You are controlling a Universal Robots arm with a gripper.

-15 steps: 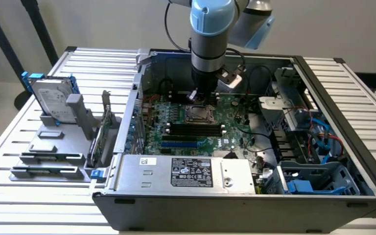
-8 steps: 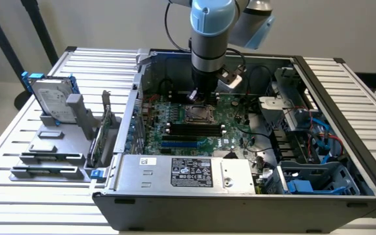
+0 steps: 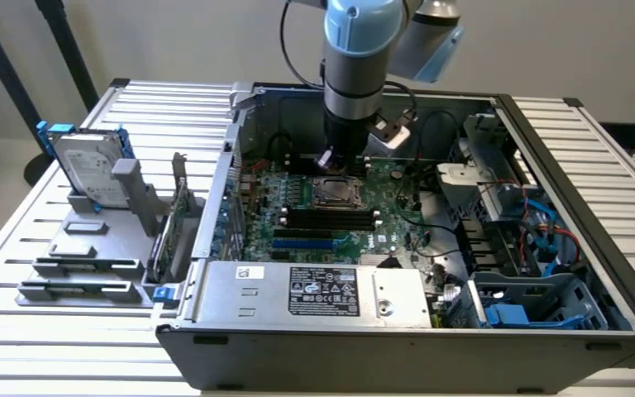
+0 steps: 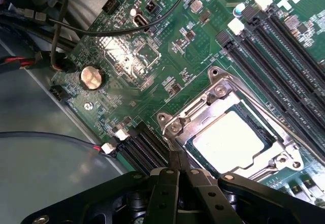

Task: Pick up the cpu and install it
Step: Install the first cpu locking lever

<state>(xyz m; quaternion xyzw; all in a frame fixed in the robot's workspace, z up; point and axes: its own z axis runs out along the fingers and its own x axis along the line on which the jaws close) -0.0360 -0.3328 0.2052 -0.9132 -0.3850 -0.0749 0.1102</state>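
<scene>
Exterior view: arm upright over cpu.

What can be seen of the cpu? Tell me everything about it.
The cpu is a small flat square chip with a pale, matte silvery metal top. It lies flat in the socket on the green motherboard, framed by the socket's shiny metal bracket with screws at its corners. Black memory slots run along two sides of the socket. The gripper, shut, sits just beside the socket's edge and holds nothing. In the exterior view the cpu sits below the arm, mid-board inside the open computer case.
</scene>
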